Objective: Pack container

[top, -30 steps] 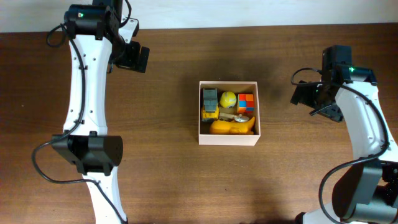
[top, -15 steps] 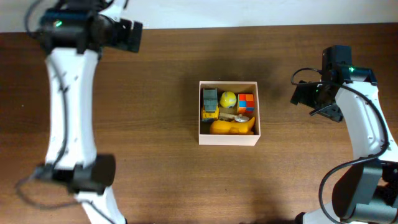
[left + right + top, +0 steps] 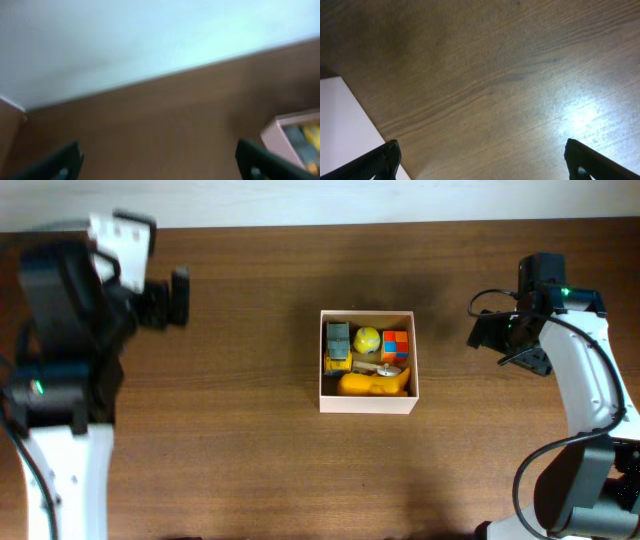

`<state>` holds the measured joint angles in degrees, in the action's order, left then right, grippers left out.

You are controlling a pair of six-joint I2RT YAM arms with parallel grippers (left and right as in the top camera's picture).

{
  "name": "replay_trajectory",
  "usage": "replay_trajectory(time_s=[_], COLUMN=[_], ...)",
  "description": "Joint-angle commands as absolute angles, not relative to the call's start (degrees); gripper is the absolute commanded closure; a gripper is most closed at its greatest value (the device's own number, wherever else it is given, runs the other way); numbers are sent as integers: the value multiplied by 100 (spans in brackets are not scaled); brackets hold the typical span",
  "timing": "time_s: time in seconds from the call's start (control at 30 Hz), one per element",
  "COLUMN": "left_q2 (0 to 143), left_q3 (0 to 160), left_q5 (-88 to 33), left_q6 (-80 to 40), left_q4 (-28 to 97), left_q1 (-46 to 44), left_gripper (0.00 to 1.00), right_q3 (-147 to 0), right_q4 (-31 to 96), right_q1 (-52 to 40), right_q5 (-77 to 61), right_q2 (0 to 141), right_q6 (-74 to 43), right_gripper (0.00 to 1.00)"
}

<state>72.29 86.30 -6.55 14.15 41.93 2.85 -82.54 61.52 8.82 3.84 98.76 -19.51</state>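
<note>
The container [image 3: 368, 403] is a square white-walled box at the table's middle, holding a grey and yellow truck [image 3: 338, 347], a yellow ball [image 3: 367, 339], a coloured cube [image 3: 396, 346] and an orange toy [image 3: 373, 386]. Its corner also shows in the blurred left wrist view [image 3: 295, 137]. My left gripper [image 3: 178, 298] is open and empty, far left of the container, blurred by motion. My right gripper [image 3: 492, 340] is open and empty, to the right of the container, over bare wood. In the right wrist view its fingertips [image 3: 385, 157] stand wide apart.
The brown wooden table [image 3: 260, 450] runs to a white wall at the back edge [image 3: 125, 40]. A white surface [image 3: 340, 135] shows at the lower left of the right wrist view. The left arm [image 3: 60, 410] stands over the table's left side.
The left arm has swung fast leftward and upward, its gripper still near the back edge. The right arm and the container have not moved.
</note>
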Motion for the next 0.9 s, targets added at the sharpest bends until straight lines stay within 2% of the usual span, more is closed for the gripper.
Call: replay_trajectory(time_s=[0.0,0.23,0.5,0.87], left_q2=[6053,4230,2755,1271], left_q3=[6829,3909,1728,458], left_q5=[-1133,-1188,-1424,-1415], left_q6=[1509,1509,1507,1511], left_q4=[3151,1149,-480,-880], left_q1=[392,392,392,392], left_gripper=[1,1,1,1], right_q3=[-8265,-8265,-8265,-8265], right_q4=[6147,6149,6147,6147], right_q1=[908,906,906,906], right_q5=[495,495,495,495], right_q2=[9880,9880,9880,9880], right_q6=[-2001,-2003,-2001,-2001], right_gripper=[1,1,1,1])
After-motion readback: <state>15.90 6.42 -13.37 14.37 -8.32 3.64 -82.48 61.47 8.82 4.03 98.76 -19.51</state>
